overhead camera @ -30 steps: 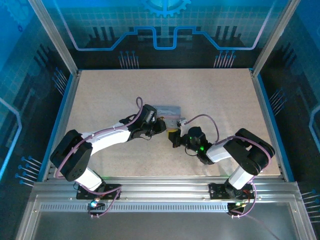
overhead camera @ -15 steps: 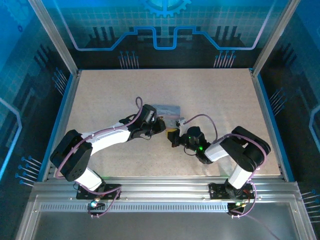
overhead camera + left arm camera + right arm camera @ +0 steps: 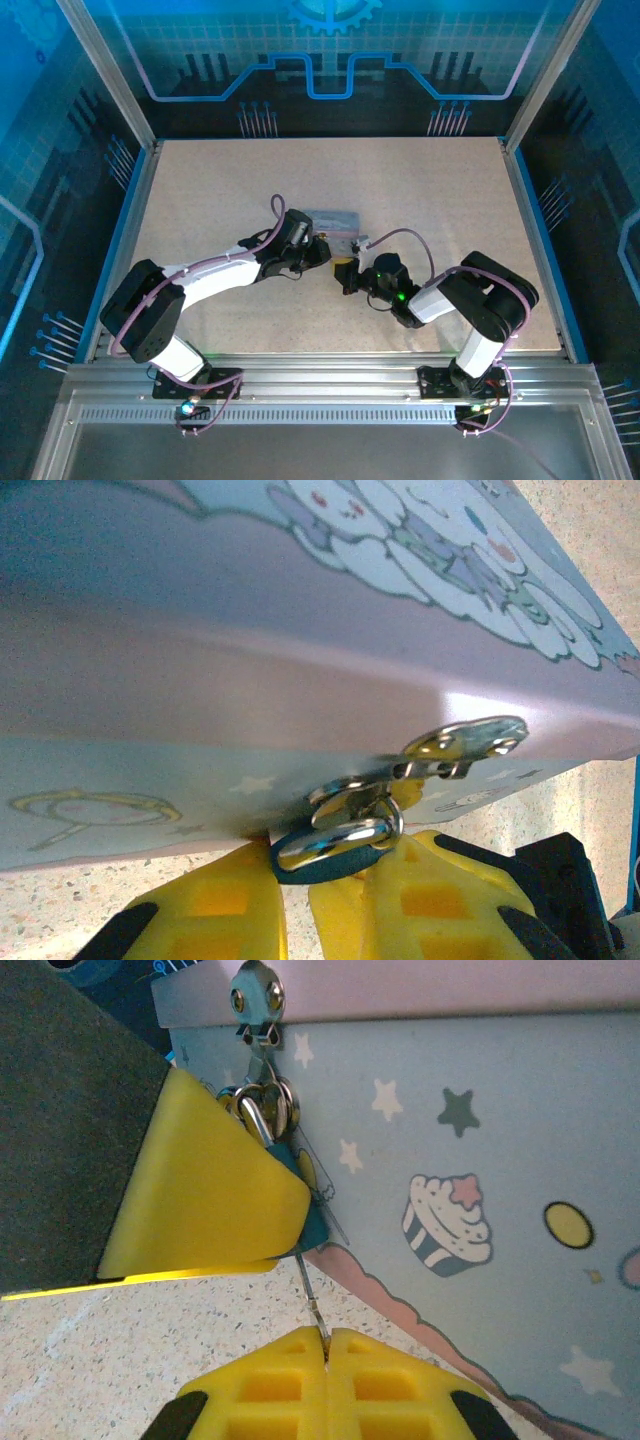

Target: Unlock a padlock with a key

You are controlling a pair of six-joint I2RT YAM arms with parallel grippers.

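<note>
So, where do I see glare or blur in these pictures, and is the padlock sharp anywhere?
Left wrist: strong glare on the chrome shackle of the padlock, a white highlight along the edge of the tin box, and its near face looks soft. Right wrist: even light, with the thin key and the tin's printed stars fairly sharp. Top external: blue-tinted surroundings, padlock too small to resolve.

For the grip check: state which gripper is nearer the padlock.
Left. The left gripper clasps the padlock; the right gripper sits off it, pinching the key.
</note>
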